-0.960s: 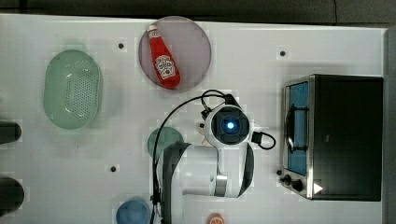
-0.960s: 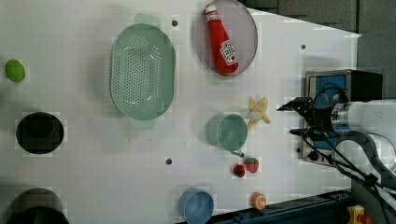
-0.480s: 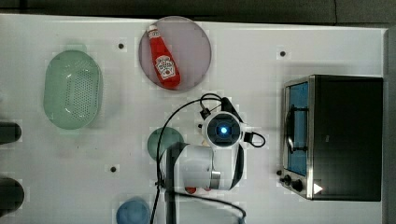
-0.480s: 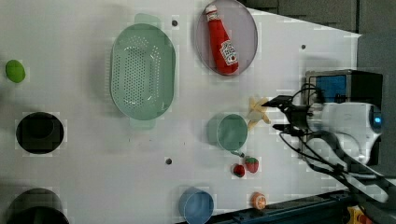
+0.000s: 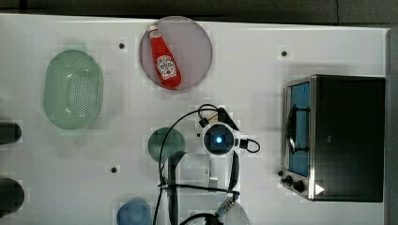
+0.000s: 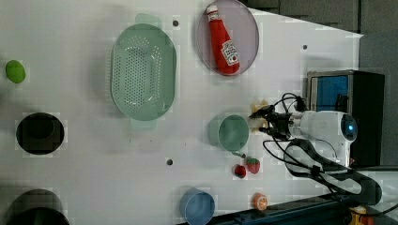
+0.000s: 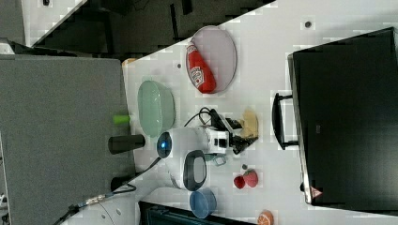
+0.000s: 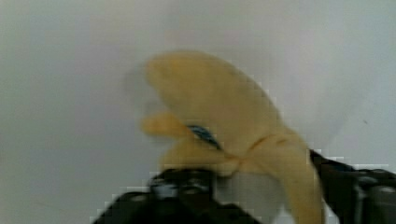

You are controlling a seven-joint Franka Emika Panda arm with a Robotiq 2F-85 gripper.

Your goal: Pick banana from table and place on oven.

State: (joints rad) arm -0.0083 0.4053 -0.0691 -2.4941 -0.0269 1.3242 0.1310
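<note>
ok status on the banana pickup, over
Gripper down at banana, fingers either side. Banana on table, not lifted. Green cup close beside; oven top free.

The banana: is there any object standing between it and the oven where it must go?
Nothing visible. In the right view, only bare table lies between the banana and the oven; the strawberries sit off to one side.

Beyond the far edge of my work surface, along the top view's top, I see a dark strip of floor (image 5: 263, 7). In the right view a large grey panel (image 7: 61, 122) fills the right view's left, with dark shadowed space (image 7: 155, 21) above it.
</note>
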